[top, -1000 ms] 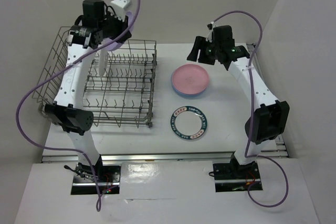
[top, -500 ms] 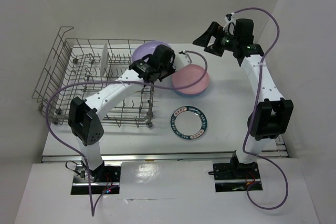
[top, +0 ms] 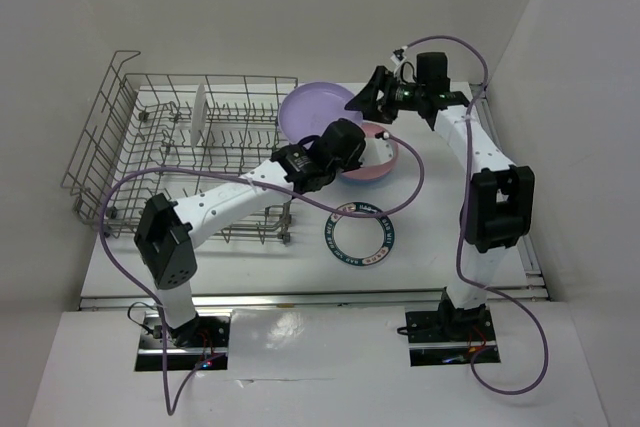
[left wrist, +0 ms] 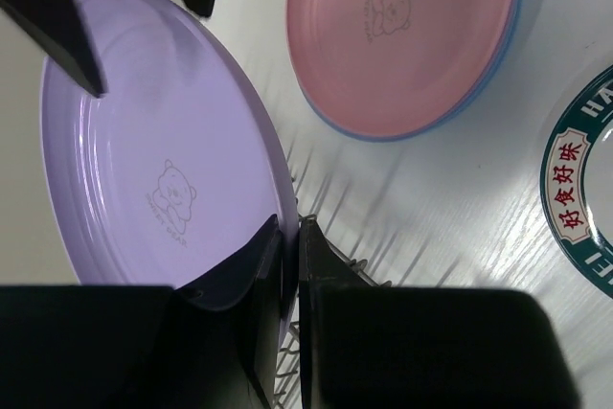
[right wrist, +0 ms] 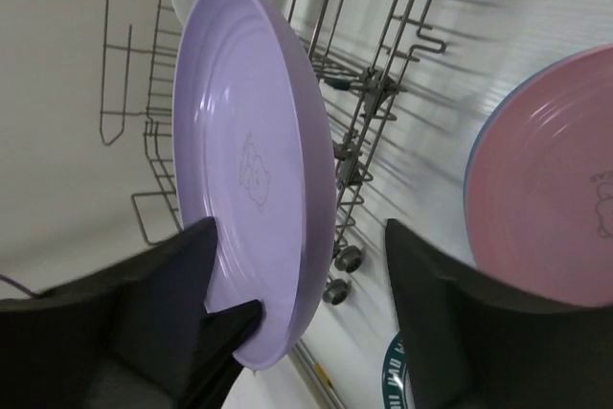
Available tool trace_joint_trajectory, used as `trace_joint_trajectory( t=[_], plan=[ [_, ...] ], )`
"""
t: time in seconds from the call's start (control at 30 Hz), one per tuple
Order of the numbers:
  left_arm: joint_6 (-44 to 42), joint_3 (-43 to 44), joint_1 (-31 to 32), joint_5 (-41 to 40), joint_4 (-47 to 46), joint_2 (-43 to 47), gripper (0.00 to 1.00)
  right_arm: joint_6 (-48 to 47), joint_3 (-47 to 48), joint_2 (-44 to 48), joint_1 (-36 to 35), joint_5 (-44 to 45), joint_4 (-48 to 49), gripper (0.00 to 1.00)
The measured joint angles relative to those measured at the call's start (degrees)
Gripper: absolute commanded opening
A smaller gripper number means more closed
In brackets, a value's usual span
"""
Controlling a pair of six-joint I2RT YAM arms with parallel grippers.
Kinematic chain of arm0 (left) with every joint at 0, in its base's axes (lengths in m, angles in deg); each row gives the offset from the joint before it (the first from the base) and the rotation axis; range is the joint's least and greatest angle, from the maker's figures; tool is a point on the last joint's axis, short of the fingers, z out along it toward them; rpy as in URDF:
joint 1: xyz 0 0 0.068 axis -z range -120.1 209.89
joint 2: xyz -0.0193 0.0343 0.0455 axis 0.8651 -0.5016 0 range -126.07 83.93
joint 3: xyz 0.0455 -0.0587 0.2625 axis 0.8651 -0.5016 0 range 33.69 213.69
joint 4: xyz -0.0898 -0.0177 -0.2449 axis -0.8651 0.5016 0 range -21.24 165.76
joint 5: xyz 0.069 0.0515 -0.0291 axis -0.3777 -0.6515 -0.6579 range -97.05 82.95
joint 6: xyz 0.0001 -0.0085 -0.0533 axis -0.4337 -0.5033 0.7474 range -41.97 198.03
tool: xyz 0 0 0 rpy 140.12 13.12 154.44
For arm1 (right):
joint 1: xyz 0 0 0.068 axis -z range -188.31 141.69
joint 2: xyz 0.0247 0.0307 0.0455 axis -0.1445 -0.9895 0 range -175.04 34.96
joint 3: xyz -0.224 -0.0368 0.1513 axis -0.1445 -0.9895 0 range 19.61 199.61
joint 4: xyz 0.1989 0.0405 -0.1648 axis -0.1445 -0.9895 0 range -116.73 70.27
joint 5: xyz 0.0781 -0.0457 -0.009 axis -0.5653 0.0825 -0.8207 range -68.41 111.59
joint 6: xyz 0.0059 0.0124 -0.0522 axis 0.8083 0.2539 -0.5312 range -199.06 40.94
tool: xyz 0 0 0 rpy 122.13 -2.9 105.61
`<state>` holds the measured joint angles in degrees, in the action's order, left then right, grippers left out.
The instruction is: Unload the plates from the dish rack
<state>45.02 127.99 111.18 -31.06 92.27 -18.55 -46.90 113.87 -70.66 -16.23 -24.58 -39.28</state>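
The lavender plate (left wrist: 163, 170) is pinched at its lower rim by the left claw (left wrist: 290, 237), whose two dark fingers are closed tight on either face of the rim; the plate stands tilted on edge in the air, just off the right end of the dish rack (top: 98, 132) and beside the pink plate (top: 378, 159). The right claw (right wrist: 299, 237) is spread wide at the opposite rim; one finger lies over the plate's hollow face and the other stands clear past its edge, so the rim sits in the gap between them; whether either finger touches the plate cannot be told.

The pink plate lies flat on the tabletop (top: 440, 217), stacked on a blue plate (left wrist: 508, 35) that shows only as a thin crescent of rim; in the top view the left claw covers the pink plate's near-left part. The teal-rimmed plate (top: 360, 234) lies flat nearer the arm bases; a purple cable crosses its far edge, and the left wrist view cuts it off at the right border. A white plate (top: 199, 115) stands upright among the tines of the rack; the right wrist view shows only part of it, cut off by the top border and partly hidden behind the lavender plate. The right claw's fingers run out of the top of the left wrist view.
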Motion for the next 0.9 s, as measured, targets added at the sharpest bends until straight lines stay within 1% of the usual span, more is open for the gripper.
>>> trace_joint_trajectory(
  t=[0.07,0.1,0.17,0.2,0.37,0.4,0.43,0.47,0.5,0.57,0.6,0.73,0.83,0.9],
  plan=[
    [0.1,0.0,0.3,-0.3,0.0,0.0,0.00,0.3,-1.5,0.0,-0.5,-1.2,1.2,0.42],
    [0.1,0.0,0.4,-0.4,0.0,0.0,0.00,0.6,-2.2,0.0,-0.6,-1.7,2.1,0.21],
    [-0.1,0.0,0.4,-0.6,0.3,0.0,0.00,1.5,-3.2,-0.2,-0.8,-1.6,3.0,0.02],
    [-0.3,0.0,0.5,-1.0,0.0,0.0,0.00,1.2,-3.5,-0.3,-0.9,-1.2,3.3,0.00],
    [-1.5,0.0,1.2,-1.6,0.4,0.0,0.00,1.0,-4.0,-0.8,-1.1,-1.2,3.4,0.00],
    [-1.5,0.0,1.2,-1.7,0.5,0.0,0.07,1.0,-4.0,-0.8,-1.1,-1.1,3.4,0.00],
    [-1.4,0.0,1.2,-1.7,0.5,0.0,0.19,1.0,-4.0,-0.8,-1.2,-1.0,3.4,0.00],
    [-1.3,0.0,1.2,-1.7,0.6,0.0,0.33,1.0,-4.0,-0.8,-1.2,-0.8,3.3,0.00],
    [-1.0,0.0,1.2,-1.7,0.7,0.0,0.63,1.0,-4.0,-0.8,-1.2,-0.5,3.2,0.00],
    [0.2,0.1,1.2,-1.6,1.5,0.0,0.92,1.3,-4.0,-0.8,-1.2,1.0,3.3,0.00],
    [1.3,0.5,1.1,-1.2,2.4,0.0,1.00,1.3,-4.1,-0.8,-1.0,1.9,3.2,0.00],
    [6.6,5.5,-0.6,3.9,9.6,0.0,1.00,1.5,-5.1,-0.7,1.0,4.8,2.8,0.00],
    [9.9,9.7,-4.4,10.1,14.3,0.6,1.00,0.4,-5.6,-0.6,3.9,8.5,1.3,0.00],
    [12.1,10.6,-8.0,13.8,16.7,1.9,1.00,-1.6,-5.6,-0.6,5.4,12.3,-0.9,0.00]
  ],
)
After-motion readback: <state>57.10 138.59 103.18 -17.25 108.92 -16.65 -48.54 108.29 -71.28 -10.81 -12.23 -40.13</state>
